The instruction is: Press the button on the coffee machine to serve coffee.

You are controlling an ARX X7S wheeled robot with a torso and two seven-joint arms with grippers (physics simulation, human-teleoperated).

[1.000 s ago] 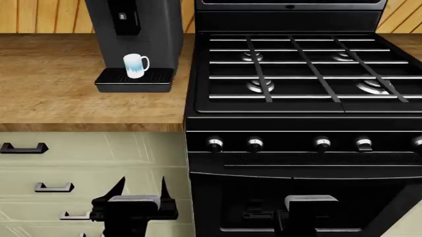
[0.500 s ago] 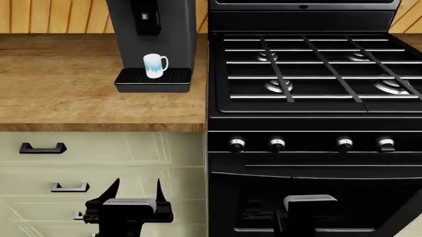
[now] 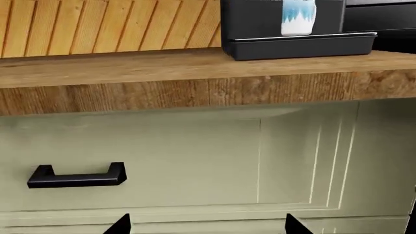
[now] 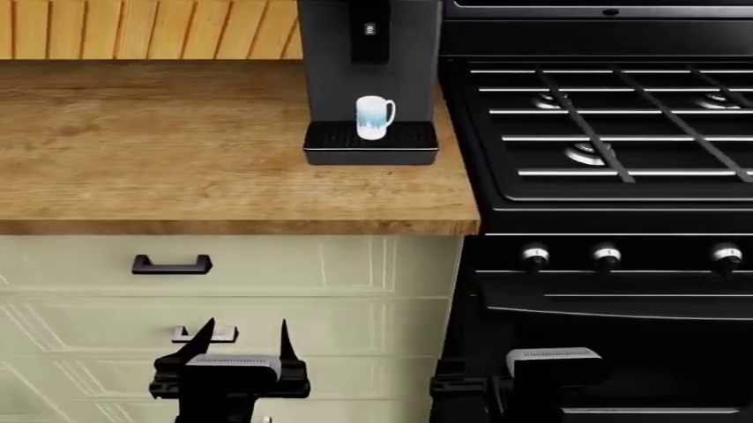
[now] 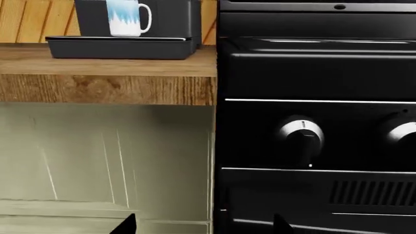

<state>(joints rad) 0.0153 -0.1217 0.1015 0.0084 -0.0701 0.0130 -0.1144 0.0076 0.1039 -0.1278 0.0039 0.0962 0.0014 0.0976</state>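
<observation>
A: Left tool (image 4: 235, 339), spread; right tool (image 4: 553, 361), spread unclear; both low before the counter (image 4: 176, 176).

B: Button (image 4: 369, 29) on coffee machine (image 4: 341, 62), above mug (image 4: 373, 116): unpressed. Reach outstanding.

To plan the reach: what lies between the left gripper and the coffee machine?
Head view: drawer fronts, then bare countertop, between left gripper and coffee machine.

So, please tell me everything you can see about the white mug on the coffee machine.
The mug is white and glossy, maybe ceramic, with a pale blue jagged pattern around its lower half. It has one loop handle at the side. It stands upright on the ribbed black drip tray of the coffee machine, under the spout block. Neither claw touches it. Its contents are not visible.
</observation>
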